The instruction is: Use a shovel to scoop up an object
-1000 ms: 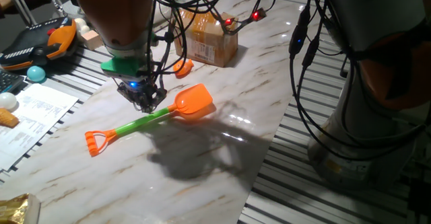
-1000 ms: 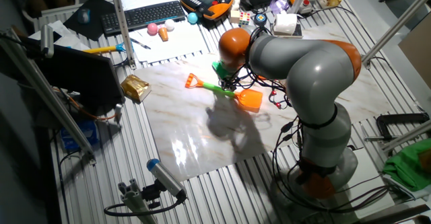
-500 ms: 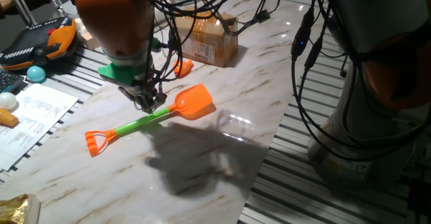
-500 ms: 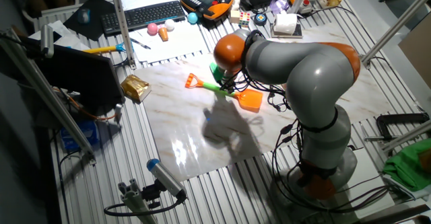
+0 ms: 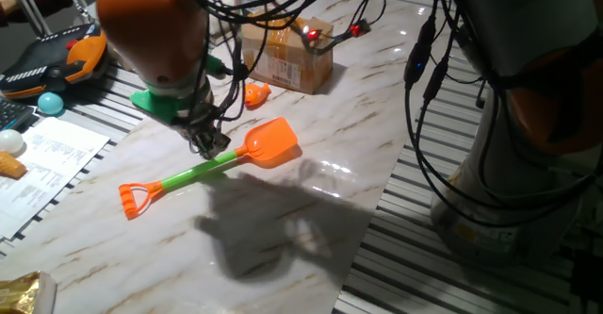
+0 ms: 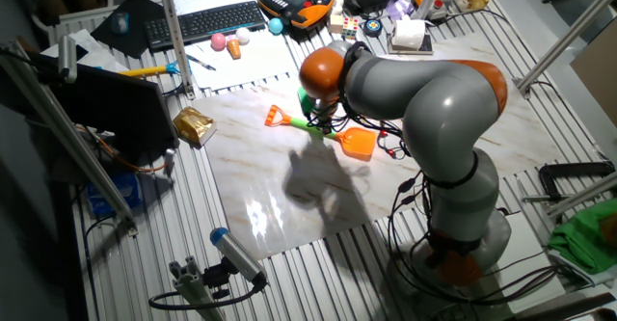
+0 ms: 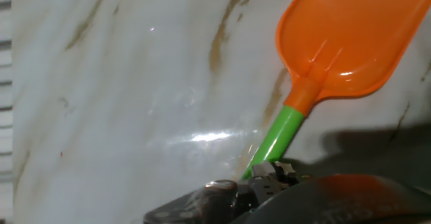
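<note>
1. Shovel (image 5: 209, 170): a long plastic toy lying flat on the marbled bench (image 5: 311, 210). Going left to right in one fixed view, its orange loop end (image 5: 134, 200) comes first, toward the bench's left edge. Then comes the bright green shaft (image 5: 193, 174), then the broad orange blade (image 5: 270, 142) near the middle of the bench.
2. Claw (image 5: 209, 147): it hangs at the tip of the orange and grey arm (image 5: 155, 31), low over the shaft and just short of the blade. Whether its fingers are apart, together or clamped on the shaft cannot be told. They are dark and small in both fixed views, and the hand view shows only a blurred dark edge.
3. Hand view: the green shaft (image 7: 275, 140) runs up from under the hand and meets the orange blade (image 7: 350, 35) at the upper right. The blade lies hollow side up against the pale marble.
4. Object (image 5: 255, 93): a small orange toy, well apart from the blade. It lies toward the far edge of the bench, just beside the left end of a brown cardboard box (image 5: 294, 57).
5. Other fixed view: the shovel (image 6: 323, 132) lies on the far half of the bench, beneath the arm's orange joint (image 6: 322, 71).
</note>
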`<state>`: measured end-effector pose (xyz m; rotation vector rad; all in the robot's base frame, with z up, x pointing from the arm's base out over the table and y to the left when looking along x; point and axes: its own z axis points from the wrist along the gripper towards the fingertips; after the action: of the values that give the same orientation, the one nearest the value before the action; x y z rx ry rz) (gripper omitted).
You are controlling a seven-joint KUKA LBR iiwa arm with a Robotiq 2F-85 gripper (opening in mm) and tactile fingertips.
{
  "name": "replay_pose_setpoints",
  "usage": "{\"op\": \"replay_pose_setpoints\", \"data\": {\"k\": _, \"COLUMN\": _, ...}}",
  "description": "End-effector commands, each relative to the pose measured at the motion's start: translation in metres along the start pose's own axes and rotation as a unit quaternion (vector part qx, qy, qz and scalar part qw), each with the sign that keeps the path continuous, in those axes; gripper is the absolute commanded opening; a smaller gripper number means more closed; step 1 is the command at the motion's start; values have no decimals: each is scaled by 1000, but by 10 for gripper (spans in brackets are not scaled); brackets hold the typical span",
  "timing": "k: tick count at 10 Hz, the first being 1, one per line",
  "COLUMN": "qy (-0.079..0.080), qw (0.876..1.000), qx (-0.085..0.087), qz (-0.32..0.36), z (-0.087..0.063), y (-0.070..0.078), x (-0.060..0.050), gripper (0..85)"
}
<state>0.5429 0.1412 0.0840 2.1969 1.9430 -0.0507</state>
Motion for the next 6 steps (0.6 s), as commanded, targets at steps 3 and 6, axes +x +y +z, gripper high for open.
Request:
{"op": "replay_pose_setpoints", "data": {"k": 3, "qy": -80, "qw": 889, "qx": 88, "qz": 442, "z": 3, "y": -2, "x": -1, "gripper": 7}}
{"op": "replay_pose_setpoints", "data": {"k": 6, "qy": -73, "qw": 886, "qx": 93, "qz": 448, "z": 14, "y": -5, "x": -6, "gripper": 7}}
